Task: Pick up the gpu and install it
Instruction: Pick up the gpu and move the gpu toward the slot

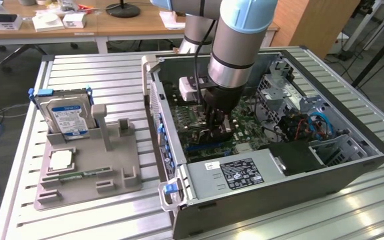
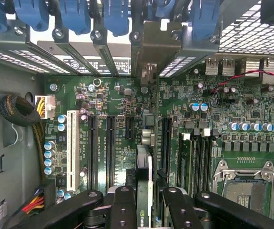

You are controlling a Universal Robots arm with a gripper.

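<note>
Gripper [image 2: 144,202] jaws pinch the gpu [image 2: 144,174] edge-on between them, hanging over the motherboard [image 2: 113,100] slots inside the pc case [image 1: 372,157]; slight misalignment with 1 slot [image 2: 166,143] risks jamming or bent contacts.

the motherboard [image 2: 127,129] is green, dotted with silver-and-blue capacitors, crossed by black slots and one white slot [image 2: 72,150]. blue clips [image 2: 115,16] line the grey slot covers. the gpu [image 2: 145,191] between the black fingers [image 2: 122,210] looks dark, edge-on, with a pale green logo, though little of it shows. the hard drive [image 1: 65,115] is silver with a blue-and-white label, in a blue bracket on a grey holder [image 1: 88,170]. the case [image 1: 352,170] is dark grey; the arm [image 1: 242,35] grey with light blue caps.
</note>
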